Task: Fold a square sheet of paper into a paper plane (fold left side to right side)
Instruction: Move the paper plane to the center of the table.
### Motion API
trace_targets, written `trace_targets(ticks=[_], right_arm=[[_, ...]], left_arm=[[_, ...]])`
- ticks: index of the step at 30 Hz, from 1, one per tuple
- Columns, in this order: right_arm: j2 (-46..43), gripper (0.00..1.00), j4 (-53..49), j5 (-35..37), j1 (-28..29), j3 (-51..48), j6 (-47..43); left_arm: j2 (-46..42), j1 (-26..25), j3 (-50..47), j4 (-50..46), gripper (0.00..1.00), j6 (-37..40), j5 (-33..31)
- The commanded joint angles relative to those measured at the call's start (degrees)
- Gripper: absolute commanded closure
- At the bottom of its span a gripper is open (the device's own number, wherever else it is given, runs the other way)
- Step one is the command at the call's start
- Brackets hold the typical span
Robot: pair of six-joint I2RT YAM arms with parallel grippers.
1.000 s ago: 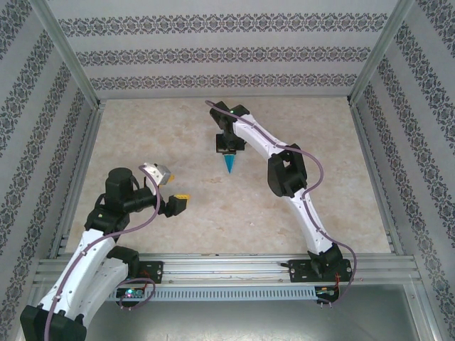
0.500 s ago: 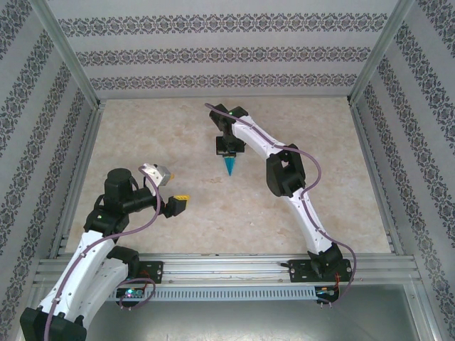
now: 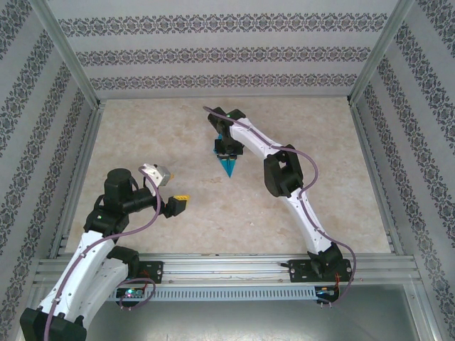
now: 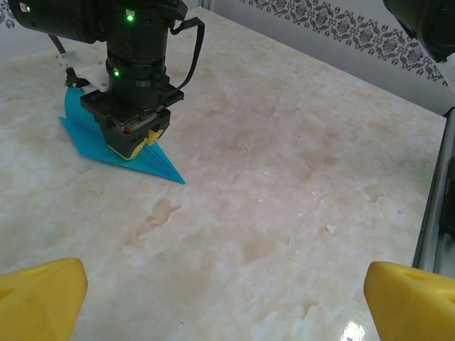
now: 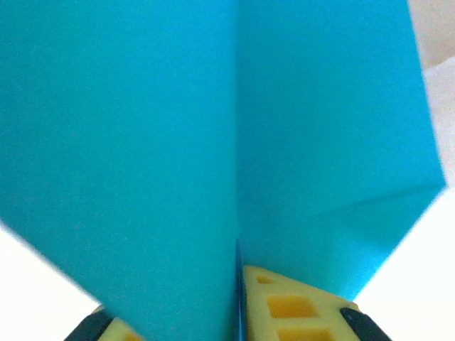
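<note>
While my left end effector [image 4: 227,302] hangs wide open and empty over the near left of the bench [image 3: 142,128], with that arm bent back close to its base, the work sits further right. The paper plane [image 4: 162,165] lies near the middle of the bench, a narrow blue dart with its point toward my bases. My right arm reaches out long over it, wrist turned straight down, and my right end effector [image 4: 134,142] stands on the dart's wide end. Its opening is narrow, with the centre fold rising between the yellow pads [image 5: 284,305]. Whether they grip the fold or merely flank it I cannot tell. I judge the folding nearly finished, with a last crease being pressed. The next move calls for a clean release and a straight lift, so the paper doesn't drag.
</note>
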Motion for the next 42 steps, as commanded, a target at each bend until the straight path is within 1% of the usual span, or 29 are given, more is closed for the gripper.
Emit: trace_targets(ticks=[1,8,10,16,23,37,42], right_arm=[[1.52,0.79,-0.72,0.14,0.75,-0.07,0.68],[0.26,0.6,-0.04,1.98,0.91,-1.8,1.14],[-0.64,0.57,0.41,2.23,0.91,-2.41,1.3],[-4.5,0.58,2.61,2.83,0.74,-5.73,2.22],[-8.26,0.59,3.06,4.13,0.76,-7.07,2.45],[-9.87,0.58,3.06,3.98,1.37,-7.97,2.63],[-11.35,0.56,3.05,4.21,1.54,-8.8,1.9]], left_arm=[[-0.5,0.02,-0.13,-0.78,0.0,1.31,0.71],[-0.47,0.0,0.05,-1.32,0.0,1.81,0.29],[-0.38,0.02,0.13,-1.36,0.0,1.74,0.17],[-0.03,0.03,0.5,-1.54,0.0,1.55,-0.18],[0.54,0.0,0.74,-1.45,0.0,1.29,-0.26],[0.32,-0.02,1.38,-2.86,0.0,1.14,-0.79],[0.19,-0.02,1.56,-2.92,0.0,0.6,-1.42]])
